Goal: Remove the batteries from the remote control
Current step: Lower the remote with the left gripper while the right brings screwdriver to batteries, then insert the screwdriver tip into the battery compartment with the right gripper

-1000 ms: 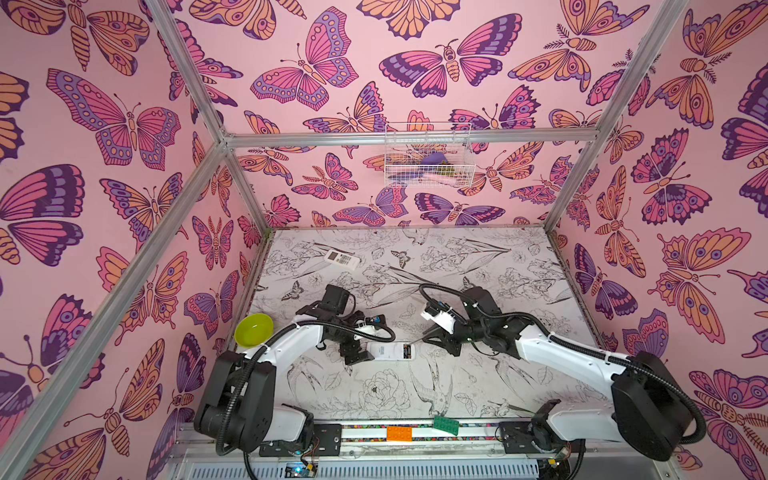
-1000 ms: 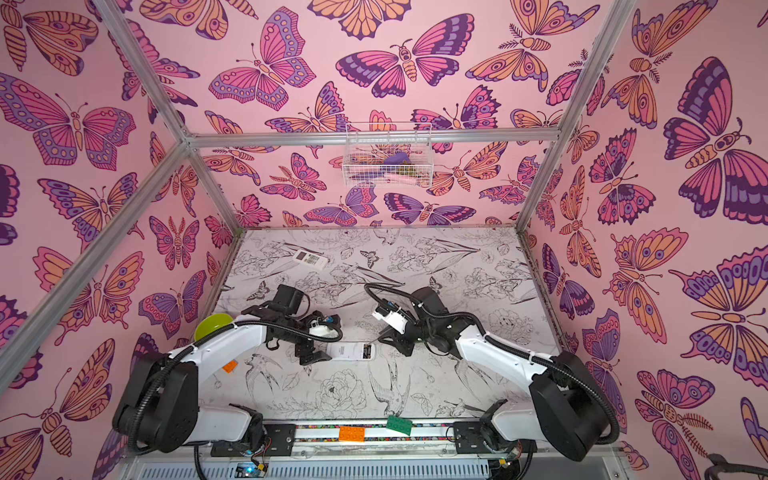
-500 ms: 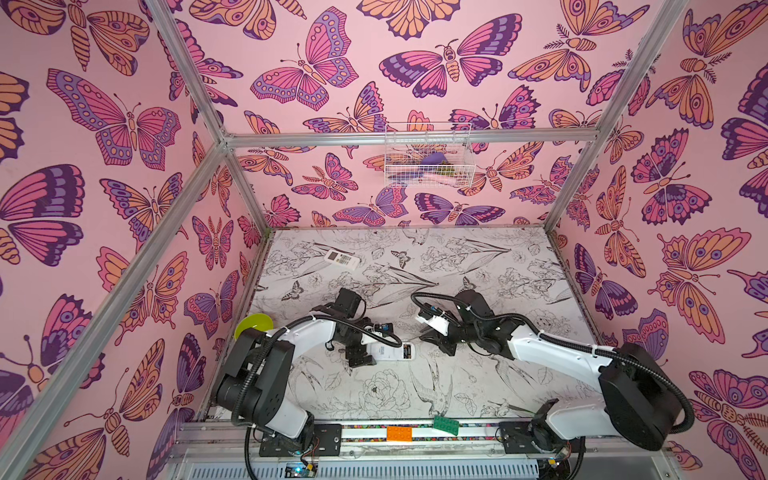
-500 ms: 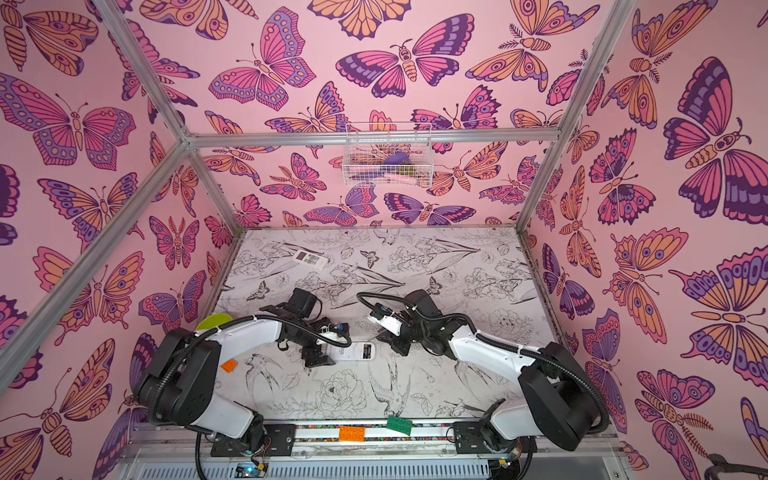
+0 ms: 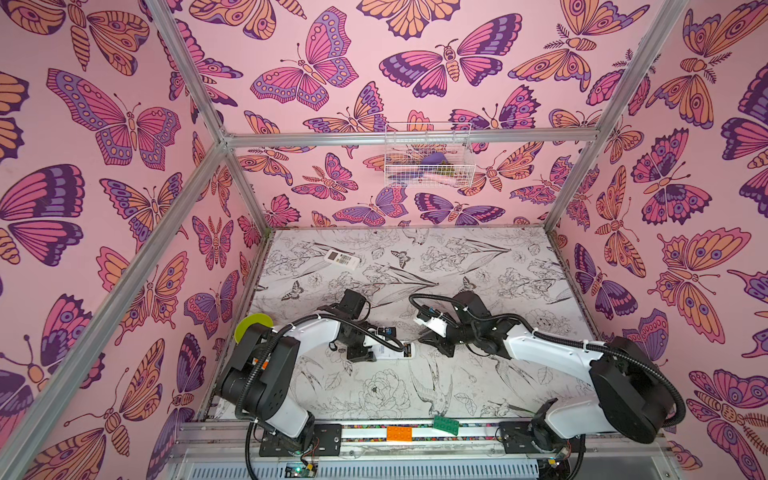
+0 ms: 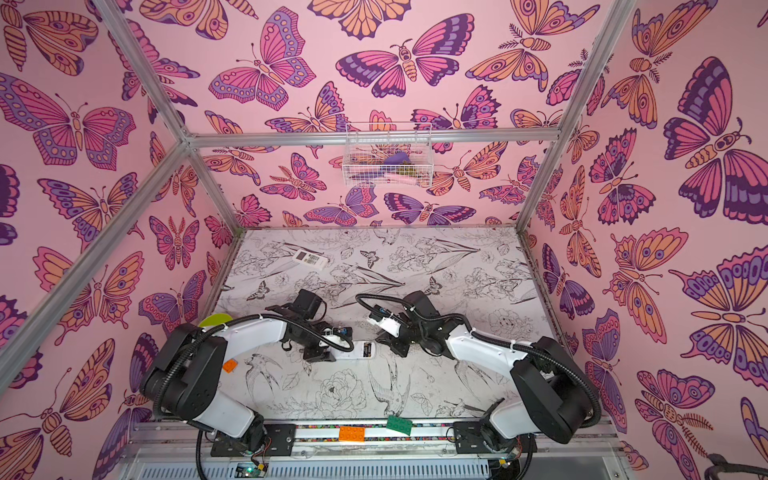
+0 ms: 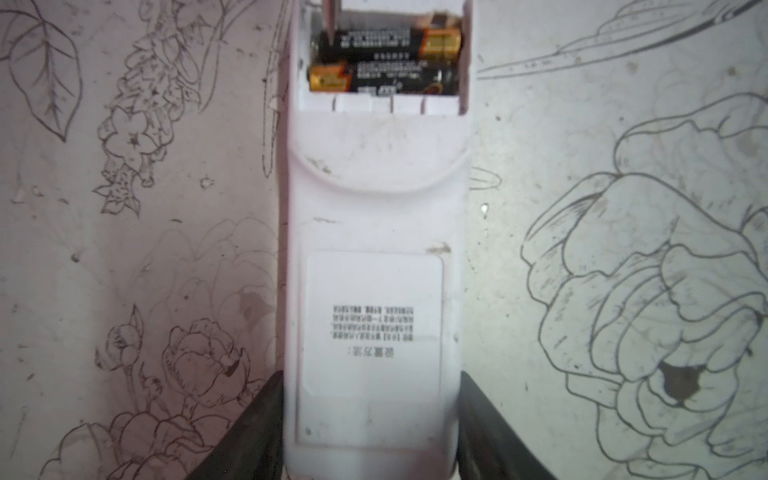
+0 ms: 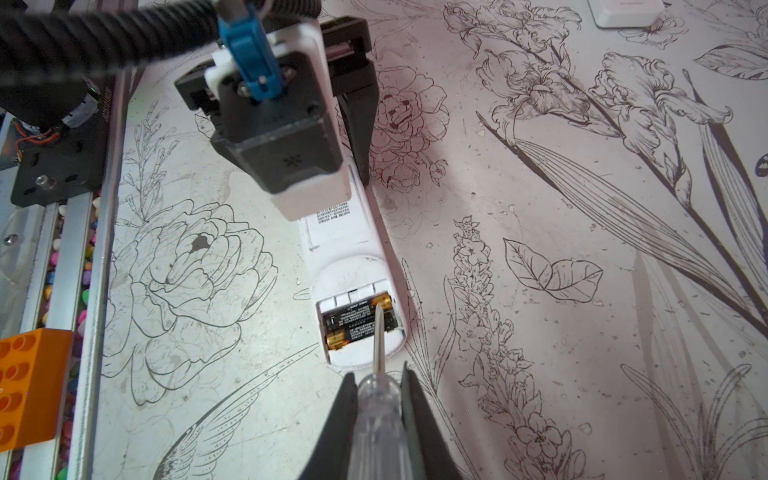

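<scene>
White plastic is lying back-up on the tabletop [image 7: 124,257]: one remote control [image 7: 374,216], its compartment uncovered, with two batteries [image 7: 386,45] sitting side by side inside, gold ends pointing opposite ways. My left pincer [image 7: 372,432] is pinching the end away from the compartment, one finger pressing each long side. My right pincer [image 8: 378,372] is clamping one clear-handled screwdriver [image 8: 376,419], whose metal tip is reaching over the batteries. A second remote [image 5: 341,259] is resting well apart, near the tabletop's far left corner.

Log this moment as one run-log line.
left gripper grips remote | right gripper holds screwdriver | tip at batteries | both seated in remote
</scene>
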Action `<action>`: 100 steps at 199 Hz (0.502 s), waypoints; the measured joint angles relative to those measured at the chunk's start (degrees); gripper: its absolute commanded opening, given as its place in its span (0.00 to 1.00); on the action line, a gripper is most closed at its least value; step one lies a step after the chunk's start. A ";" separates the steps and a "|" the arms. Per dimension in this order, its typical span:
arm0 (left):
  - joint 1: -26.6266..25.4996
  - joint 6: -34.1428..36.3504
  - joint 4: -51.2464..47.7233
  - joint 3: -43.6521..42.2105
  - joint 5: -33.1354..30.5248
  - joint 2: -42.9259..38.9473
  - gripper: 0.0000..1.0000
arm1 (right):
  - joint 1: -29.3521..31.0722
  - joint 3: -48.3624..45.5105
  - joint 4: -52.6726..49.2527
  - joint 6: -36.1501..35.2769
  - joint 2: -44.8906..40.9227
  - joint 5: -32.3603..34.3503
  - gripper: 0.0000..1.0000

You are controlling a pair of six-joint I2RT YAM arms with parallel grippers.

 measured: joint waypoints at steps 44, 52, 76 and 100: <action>-0.37 0.02 -0.04 0.07 -0.24 0.00 0.40 | 0.07 -0.42 0.66 -0.66 0.17 0.61 0.00; -0.37 0.02 -0.04 0.07 -0.24 0.00 0.39 | 0.13 -0.46 0.81 -0.85 0.17 0.98 0.00; -0.39 0.04 -0.11 0.09 -0.26 0.00 0.37 | 0.66 -0.79 1.42 -1.05 0.17 1.97 0.00; -0.61 0.04 -0.20 0.17 -0.46 0.02 0.36 | 1.36 -0.96 1.90 -1.38 0.17 3.08 0.00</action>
